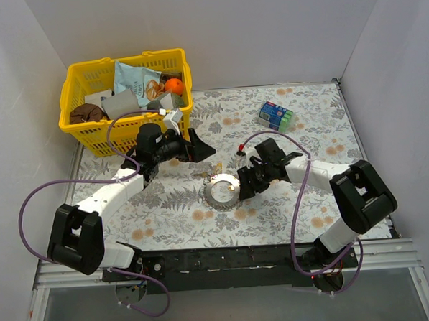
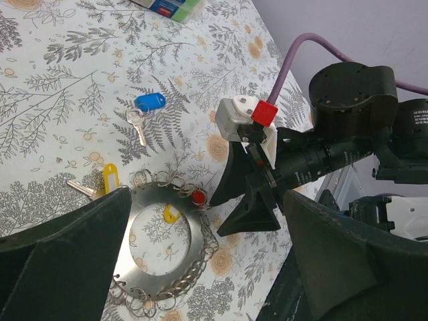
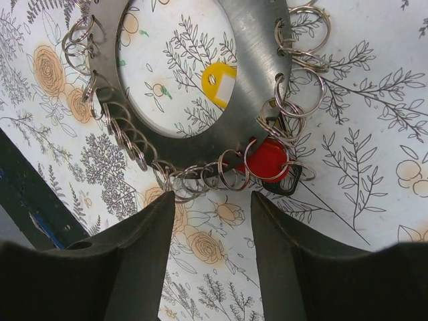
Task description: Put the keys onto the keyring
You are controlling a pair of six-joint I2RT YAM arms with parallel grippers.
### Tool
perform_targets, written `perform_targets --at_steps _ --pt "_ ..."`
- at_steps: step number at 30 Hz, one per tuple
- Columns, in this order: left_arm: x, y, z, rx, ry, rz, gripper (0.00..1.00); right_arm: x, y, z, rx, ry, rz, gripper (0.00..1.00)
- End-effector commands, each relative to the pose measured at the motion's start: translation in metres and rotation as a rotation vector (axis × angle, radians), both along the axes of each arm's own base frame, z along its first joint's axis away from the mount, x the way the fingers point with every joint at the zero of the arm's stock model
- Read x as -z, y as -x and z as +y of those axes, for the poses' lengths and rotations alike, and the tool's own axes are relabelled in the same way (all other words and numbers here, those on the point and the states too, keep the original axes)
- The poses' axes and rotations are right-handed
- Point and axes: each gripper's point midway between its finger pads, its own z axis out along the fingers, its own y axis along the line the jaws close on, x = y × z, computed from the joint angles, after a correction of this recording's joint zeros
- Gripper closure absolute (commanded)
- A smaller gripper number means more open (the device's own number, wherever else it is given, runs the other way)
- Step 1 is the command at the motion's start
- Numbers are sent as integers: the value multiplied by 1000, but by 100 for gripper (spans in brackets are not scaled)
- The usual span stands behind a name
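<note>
Right wrist shows the keyring: flat silvery hoop, coil-fringed edge.

The keyring lies mid-table, with keys just beside it. A basket sits behind it to the left, a box behind to the right.

Silvery keyring — blue key, yellow key

Left tool, right tool: jaws apart.
</note>
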Motion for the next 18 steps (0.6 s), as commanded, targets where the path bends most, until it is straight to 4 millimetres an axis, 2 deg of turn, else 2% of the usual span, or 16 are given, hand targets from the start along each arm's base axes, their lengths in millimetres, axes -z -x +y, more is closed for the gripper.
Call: perform_targets --at_steps 1,4,9,18 --pt "-6 5 -1 27 17 -14 2 -9 -8 11 -29 -34 -28 40" --pt "-6 5 -1 27 17 -12 2 -10 -9 12 -29 -38 -42 33" --pt "-3 7 -1 28 21 -6 2 -3 -7 13 -28 -27 -21 33" --pt "-1 8 0 29 19 -5 2 9 -2 18 -24 -32 29 52"
